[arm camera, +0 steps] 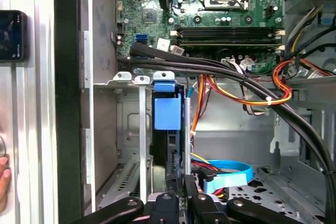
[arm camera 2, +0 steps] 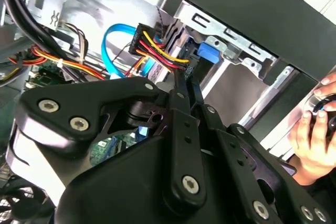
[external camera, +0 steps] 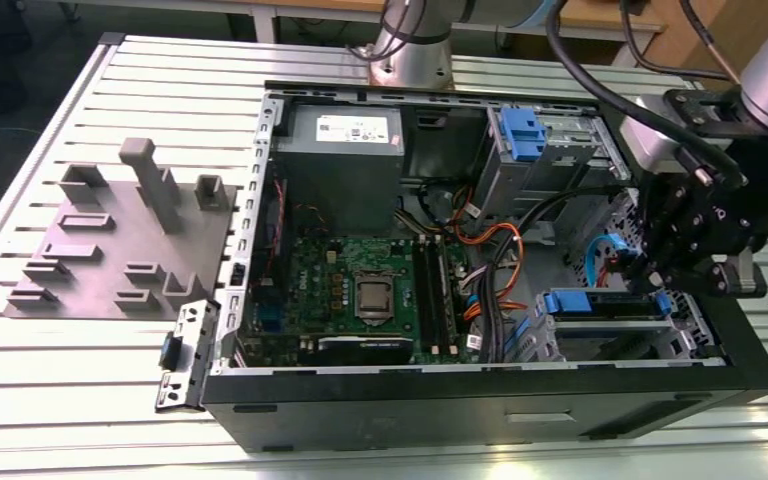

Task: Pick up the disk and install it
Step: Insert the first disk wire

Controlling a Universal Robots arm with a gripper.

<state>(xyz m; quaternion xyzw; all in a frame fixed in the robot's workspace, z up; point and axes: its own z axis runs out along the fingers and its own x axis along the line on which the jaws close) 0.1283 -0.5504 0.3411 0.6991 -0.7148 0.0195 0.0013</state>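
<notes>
One black tool (external camera: 688,262) on a robot arm hangs at the exterior view's right, at about three o'clock, over an open computer case (external camera: 491,405) lying on a slatted metal worktop (external camera: 77,360). In the first wrist view its slim fingers (arm camera: 176,195) look pressed together, or nearly so, just by the rear end of the disk (arm camera: 167,129), though the contact point is hard to make out. That disk stands on edge in a metal drive cage (arm camera: 139,124), its bright blue carrier end facing the green motherboard (arm camera: 210,9) at twelve o'clock. In the exterior view the disk (external camera: 604,303) shows as a blue-fronted block in the cage at about four o'clock, just below the tool. Orange, yellow and red wires (arm camera: 262,95) and a curled blue data cable (arm camera: 228,174) lie beside the cage. A grey power supply box (external camera: 341,150) sits near eleven o'clock inside the case, and a grey fixture block (external camera: 124,240) rests on the worktop at nine o'clock. In the second wrist view a person's hand (arm camera 2: 312,135) appears at three o'clock, outside the case wall.
</notes>
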